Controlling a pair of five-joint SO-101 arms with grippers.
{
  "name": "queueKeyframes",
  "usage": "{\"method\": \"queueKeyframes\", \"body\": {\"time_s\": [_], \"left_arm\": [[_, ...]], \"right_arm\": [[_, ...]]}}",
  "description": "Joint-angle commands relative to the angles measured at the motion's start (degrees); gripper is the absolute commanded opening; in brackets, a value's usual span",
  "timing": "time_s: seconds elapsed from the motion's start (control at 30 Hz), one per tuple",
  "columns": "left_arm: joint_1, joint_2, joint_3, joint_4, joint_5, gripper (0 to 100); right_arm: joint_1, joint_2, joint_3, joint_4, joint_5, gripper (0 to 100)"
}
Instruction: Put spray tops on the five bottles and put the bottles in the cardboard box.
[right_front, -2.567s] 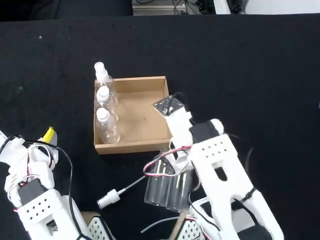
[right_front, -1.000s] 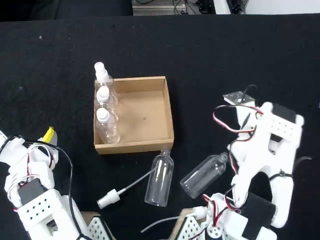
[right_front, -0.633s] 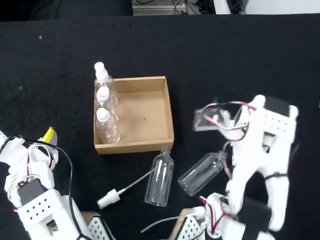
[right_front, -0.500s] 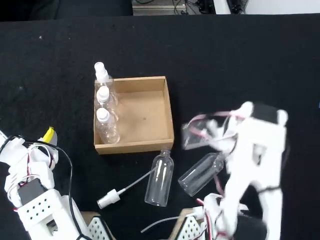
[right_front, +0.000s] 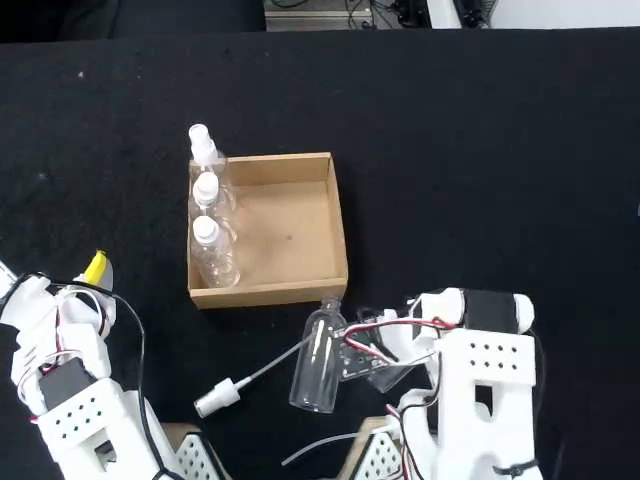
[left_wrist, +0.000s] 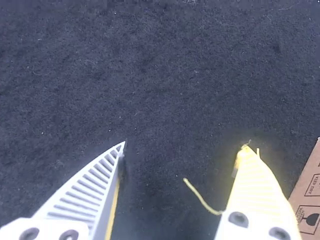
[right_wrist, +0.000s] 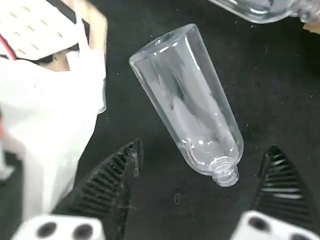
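The cardboard box (right_front: 300, 290) sits mid-table with three capped bottles (right_front: 210, 245) lined along its left wall. Two uncapped clear bottles lie in front of it: one (right_front: 320, 352) just off the box's front corner, the other (right_front: 388, 376) partly under my right gripper (right_front: 368, 346). In the right wrist view that second bottle (right_wrist: 192, 105) lies on its side, its open neck between the spread fingers of the open right gripper (right_wrist: 204, 148). A spray top (right_front: 222, 396) with a thin tube lies to the left of the bottles. My left gripper (left_wrist: 184, 147) stands open over bare cloth.
The left arm (right_front: 60, 380) stays at the front left, its yellow fingertip (right_front: 97, 268) left of the box. A second thin tube (right_front: 310, 450) lies by the arm bases. The box's corner (left_wrist: 307, 190) shows beside the left gripper. Black cloth (right_front: 480, 150) stretches behind and right.
The right arm has moved slightly to the right and is over the second lying bottle, its gripper open. That bottle has been moved right and turned; the other bottles, the box and the left arm have stayed put.
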Motion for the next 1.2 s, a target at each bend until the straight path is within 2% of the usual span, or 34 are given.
{"method": "queueKeyframes", "body": {"time_s": [0.0, 0.37, 0.5, 0.7, 0.87, 0.93, 1.03, 1.17], "left_arm": [[-0.75, -0.09, -0.84, -1.14, -0.09, 31], [-0.75, -0.09, -0.84, -1.23, -0.09, 31], [-0.75, -0.09, -0.84, -1.23, -0.09, 31], [-0.84, -0.09, -0.84, -1.23, -0.09, 31], [-0.84, -0.09, -0.84, -1.23, -0.09, 31], [-0.84, -0.09, -0.84, -1.23, -0.09, 31], [-0.84, -0.09, -0.84, -1.14, -0.09, 31], [-0.84, -0.09, -0.75, -1.14, -0.09, 31]], "right_arm": [[-0.79, 6.64, 2.33, -4.84, 0.53, 33.9], [-0.79, 19.91, 2.68, -12.22, 0.26, 33.5], [0.00, 20.26, 2.59, -12.22, -0.88, 26.6], [8.26, 20.62, -1.27, -16.26, -12.66, 26.5], [18.29, 21.14, -5.67, -23.47, -29.10, 26.1], [22.51, 23.52, -8.31, -25.41, -33.32, 26.1], [27.87, 30.90, -14.46, -24.97, -40.62, 26.1], [32.70, 42.42, -23.52, -18.73, -53.63, 26.4]]}}
